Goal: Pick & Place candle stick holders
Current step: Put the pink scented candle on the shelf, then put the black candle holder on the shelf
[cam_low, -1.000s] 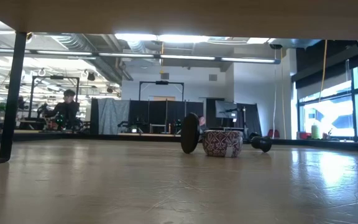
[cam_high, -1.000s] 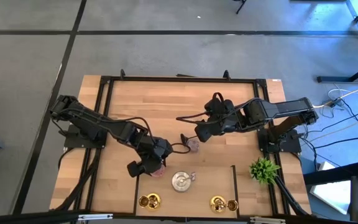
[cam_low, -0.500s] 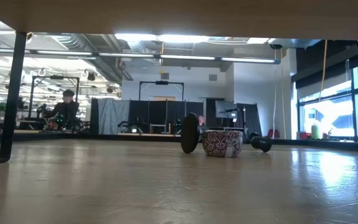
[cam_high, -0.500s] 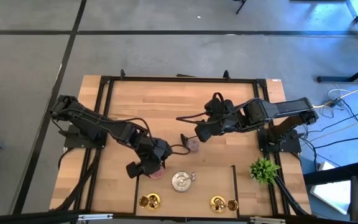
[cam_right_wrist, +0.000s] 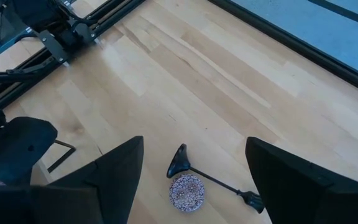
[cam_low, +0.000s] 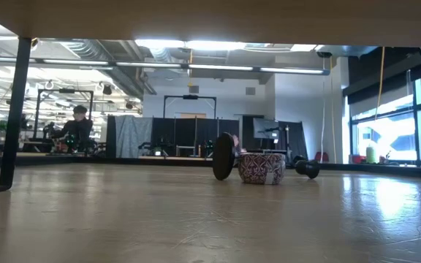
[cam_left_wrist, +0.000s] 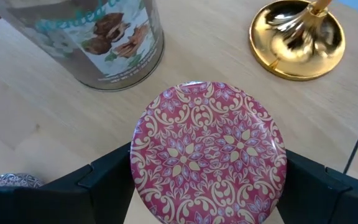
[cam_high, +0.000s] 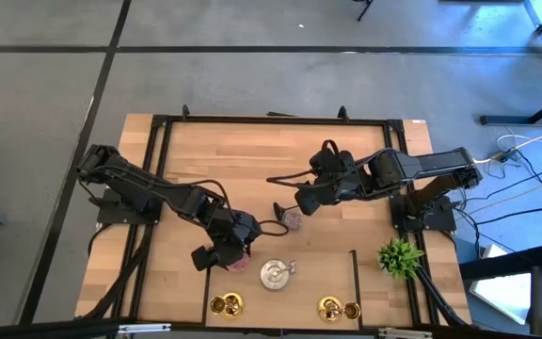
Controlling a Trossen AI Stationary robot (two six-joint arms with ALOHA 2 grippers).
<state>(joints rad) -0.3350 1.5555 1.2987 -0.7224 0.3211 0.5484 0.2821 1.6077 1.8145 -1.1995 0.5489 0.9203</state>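
— What sits nearest the front edge of the table (cam_high: 252,160)?

— The gold holders (cam_high: 226,303): one towards the left, one more (cam_high: 339,307) towards the right. Just behind them, in the middle, stands the silver holder (cam_high: 274,273), round, with a printed side in the left wrist view.

— And the left tool (cam_high: 224,252)?

— Just beside the silver holder, on its left. Its two fingers (cam_left_wrist: 114,171) press on opposite edges of the red patterned holder (cam_left_wrist: 207,158), so it is clamped on that one. Whether the holder is off the table, I cannot tell.

— Farther in?

— Another patterned holder (cam_right_wrist: 186,191) stands upright near the middle of the table. The black holder (cam_right_wrist: 178,163) lies on its side touching or just beside it, its thin stem flat on the wood. The right tool (cam_high: 306,201) hovers above them, fingers apart, holding nothing.

— Anything else?

— A green plant (cam_high: 399,256) at the right side. Beyond the table, the low view shows a person (cam_low: 79,124) far back in the room.
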